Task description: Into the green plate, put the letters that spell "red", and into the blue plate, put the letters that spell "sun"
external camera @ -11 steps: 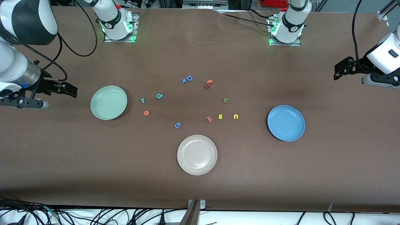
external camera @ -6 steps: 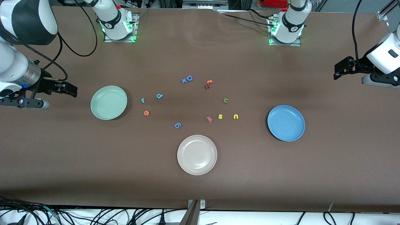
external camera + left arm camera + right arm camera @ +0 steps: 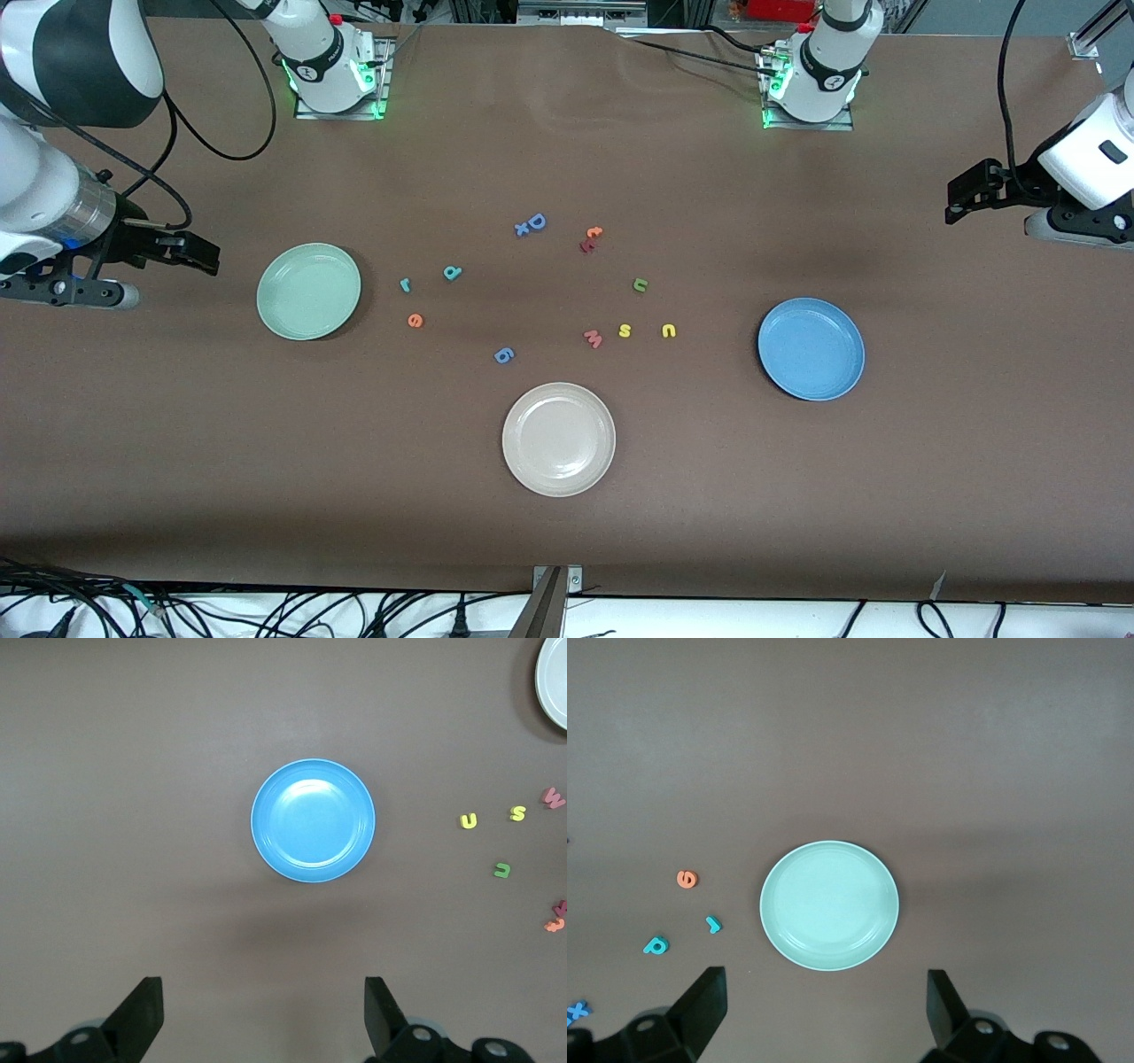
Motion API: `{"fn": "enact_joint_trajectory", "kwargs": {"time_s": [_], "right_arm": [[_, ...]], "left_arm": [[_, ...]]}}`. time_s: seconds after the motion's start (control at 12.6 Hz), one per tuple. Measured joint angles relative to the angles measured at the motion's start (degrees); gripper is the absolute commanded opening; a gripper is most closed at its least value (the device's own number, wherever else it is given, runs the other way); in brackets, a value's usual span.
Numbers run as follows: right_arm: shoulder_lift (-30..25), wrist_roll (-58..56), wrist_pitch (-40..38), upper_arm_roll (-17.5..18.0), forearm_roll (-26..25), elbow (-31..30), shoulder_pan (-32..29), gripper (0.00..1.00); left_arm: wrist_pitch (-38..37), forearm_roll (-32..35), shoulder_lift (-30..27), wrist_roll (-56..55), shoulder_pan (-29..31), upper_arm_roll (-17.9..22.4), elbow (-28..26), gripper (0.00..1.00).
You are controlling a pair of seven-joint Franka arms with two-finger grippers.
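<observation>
The green plate (image 3: 308, 291) lies toward the right arm's end of the table. Beside it lie the teal "r" (image 3: 405, 284), teal "d" (image 3: 453, 272) and orange "e" (image 3: 415, 320). The blue plate (image 3: 811, 348) lies toward the left arm's end. The yellow "s" (image 3: 625, 330), yellow "u" (image 3: 669, 330) and green "n" (image 3: 640, 284) lie between it and the table's middle. My right gripper (image 3: 211, 257) hangs open and empty above bare table beside the green plate (image 3: 829, 905). My left gripper (image 3: 951, 206) hangs open and empty above bare table beside the blue plate (image 3: 313, 820).
A cream-white plate (image 3: 558, 439) sits nearest the front camera. A pink "w" (image 3: 593, 338), a blue "6" shape (image 3: 503, 355), a blue "D" (image 3: 534, 222) and an orange-and-red letter pair (image 3: 591, 237) lie among the letters at mid-table.
</observation>
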Motion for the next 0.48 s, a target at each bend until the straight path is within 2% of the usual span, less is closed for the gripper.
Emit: {"fn": "enact_joint_trajectory", "kwargs": {"time_s": [0.48], "right_arm": [[0.0, 0.0, 0.0, 0.0, 0.0, 0.0, 0.0, 1.00]], "left_arm": [[0.0, 0.0, 0.0, -0.7, -0.1, 0.0, 0.0, 1.00]]}}
